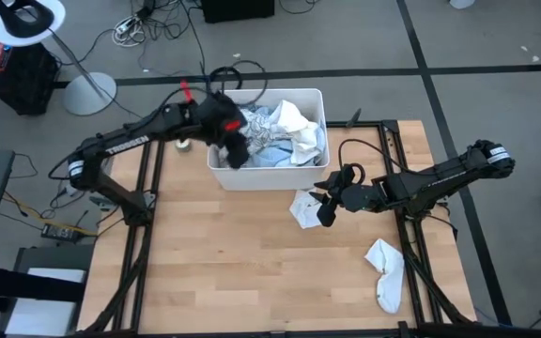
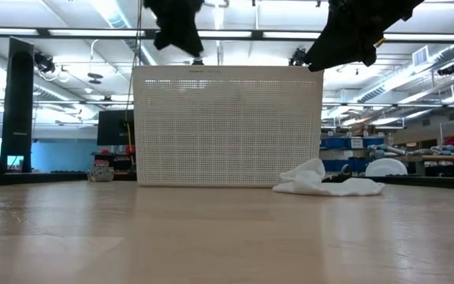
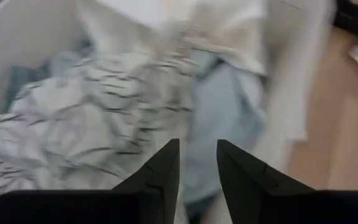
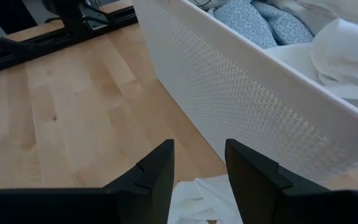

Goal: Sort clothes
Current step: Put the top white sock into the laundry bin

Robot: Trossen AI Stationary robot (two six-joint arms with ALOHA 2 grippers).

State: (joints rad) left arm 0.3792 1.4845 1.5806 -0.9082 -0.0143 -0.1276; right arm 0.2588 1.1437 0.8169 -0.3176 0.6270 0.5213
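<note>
High view: white tub (image 1: 216,169) holds heaped clothes (image 1: 285,131) (patterned, light-blue, white).

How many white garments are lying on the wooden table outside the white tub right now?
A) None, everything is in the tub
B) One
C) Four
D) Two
D: the high view shows one white garment on the table just in front of the tub, under the right gripper, and a second white garment lying nearer the table's front right corner.
</note>
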